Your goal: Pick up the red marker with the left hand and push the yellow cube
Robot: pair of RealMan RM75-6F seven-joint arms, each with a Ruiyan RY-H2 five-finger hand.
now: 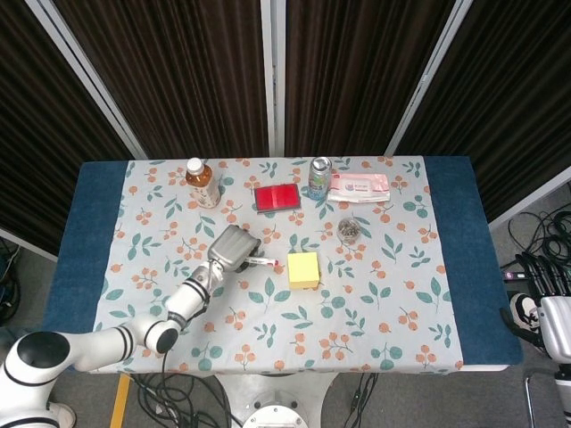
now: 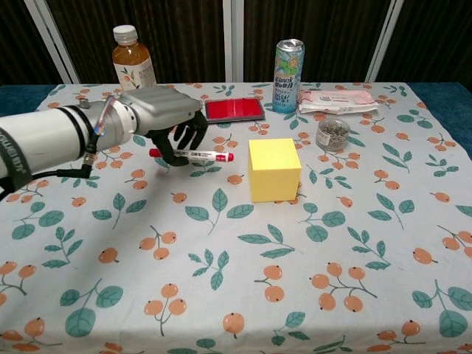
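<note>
Left hand clamped on the red marker, fingers curled over the barrel, marker held level just above the bench. Long axis of the marker aimed straight at the yellow cube, red tip nearest the cube and apart from it, a narrow gap showing between tip and near face in the chest view. Cube sitting square on the cloth, on the far side of the marker tip from the hand. Right hand not visible in the chest view; parked at the edge of the head view, well apart from the cube.

Judged from this layout: grasp done, pushing finished, hand drawing back from the cube, further contact calling for travel along the marker's own axis toward the cube.

Flat cloth printed with leaves and orange fruit, open stretch beyond the cube on the side away from the hand. Behind the cube, a small jar of clips, a drinks can, a red case, a pink wipes packet and a tea bottle. Dark panelled curtains behind the bench.
</note>
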